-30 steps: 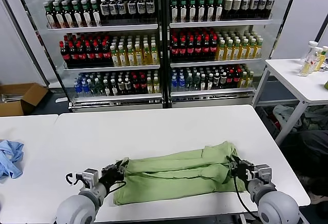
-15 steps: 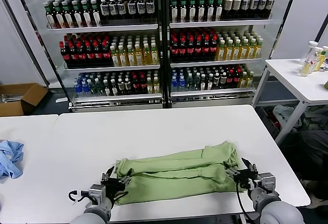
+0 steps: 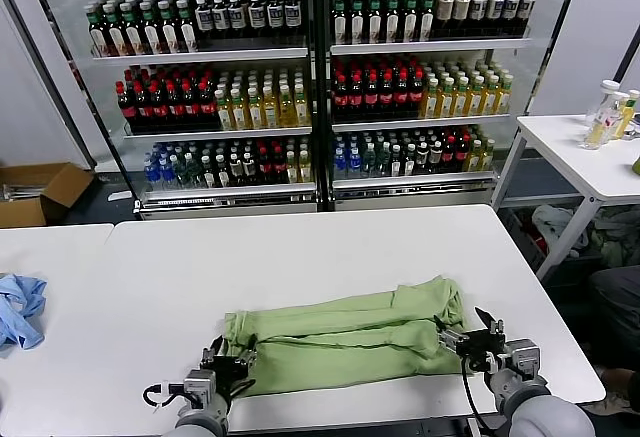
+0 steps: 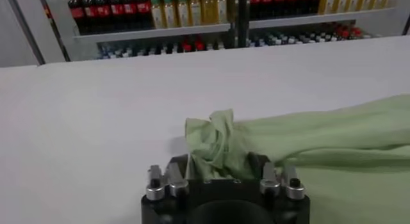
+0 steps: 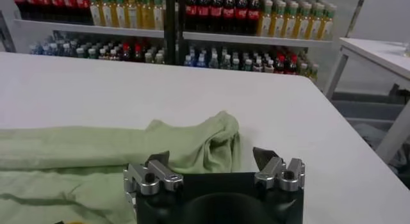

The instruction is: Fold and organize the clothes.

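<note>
One of the clothes, a pale green shirt (image 3: 340, 342), lies folded into a long band across the near half of the white table (image 3: 300, 252). My left gripper (image 3: 228, 361) sits low at the shirt's left end. In the left wrist view the left gripper (image 4: 218, 171) is open and the bunched shirt end (image 4: 214, 139) lies loosely between its fingers. My right gripper (image 3: 476, 336) is at the shirt's right end. The right wrist view shows the right gripper (image 5: 210, 160) wide open, with the rounded shirt end (image 5: 211, 139) just beyond its fingertips.
A crumpled blue cloth (image 3: 20, 309) lies on the neighbouring table at far left. Glass-door coolers full of bottles (image 3: 310, 87) stand behind the table. A cardboard box (image 3: 40, 192) sits on the floor at left. A white side table (image 3: 590, 152) stands at right.
Both grippers have opened and let go of the shirt's ends. The shirt has stayed in place.
</note>
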